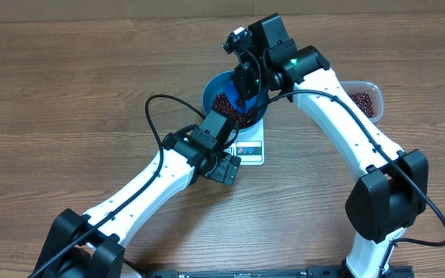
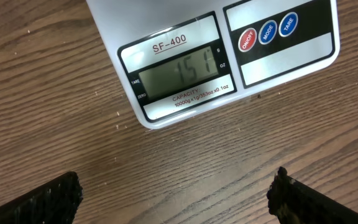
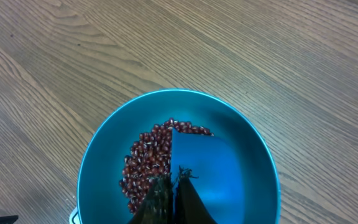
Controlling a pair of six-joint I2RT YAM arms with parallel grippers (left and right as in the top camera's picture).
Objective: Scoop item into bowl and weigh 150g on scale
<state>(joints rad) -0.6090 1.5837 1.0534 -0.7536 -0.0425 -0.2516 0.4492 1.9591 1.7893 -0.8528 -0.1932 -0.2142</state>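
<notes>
Blue bowl [image 3: 101,168] sits near target on the scale [image 2: 166,12]; right end effector [image 3: 174,200] clamps the scoop [image 3: 201,165], left end effector [image 2: 178,180] hangs apart. Extra beans [image 3: 145,155] slipping off would overshoot.

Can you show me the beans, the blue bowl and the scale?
beans [image 3: 146,163], right wrist view, middle of the heap.
bowl [image 3: 185,107], right wrist view, bare inside wall.
scale [image 2: 178,67], left wrist view, its display.

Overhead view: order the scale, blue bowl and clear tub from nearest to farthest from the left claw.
1. Scale: just beside the left claw.
2. Blue bowl: atop the scale, farther back.
3. Clear tub: far off on the robot's right.
</notes>
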